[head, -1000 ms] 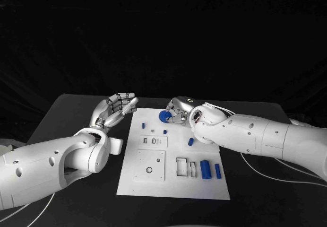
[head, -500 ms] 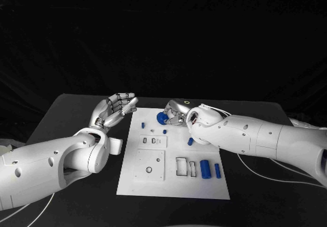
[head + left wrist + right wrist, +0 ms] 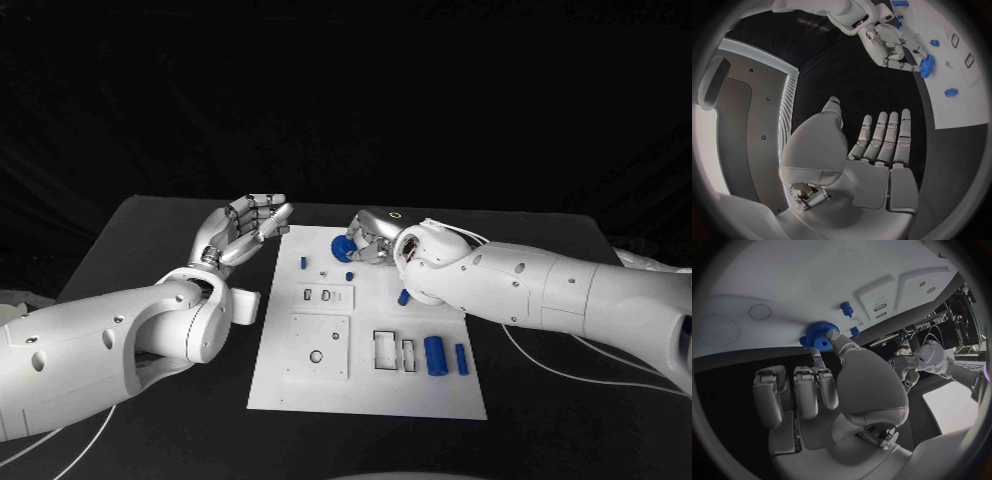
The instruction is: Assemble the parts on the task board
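A blue gear (image 3: 346, 247) is pinched by the right hand (image 3: 372, 238) at the task board's (image 3: 368, 390) far edge, judged unseated. The left hand (image 3: 242, 232) is held spread, empty, beside the board. Several blue parts (image 3: 434, 357) remain loose.

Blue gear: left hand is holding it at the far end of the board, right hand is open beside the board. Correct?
No, the hands are swapped. The right hand holds the blue gear at the board's far end, as the right wrist view shows; the left hand is the open one beside the board.
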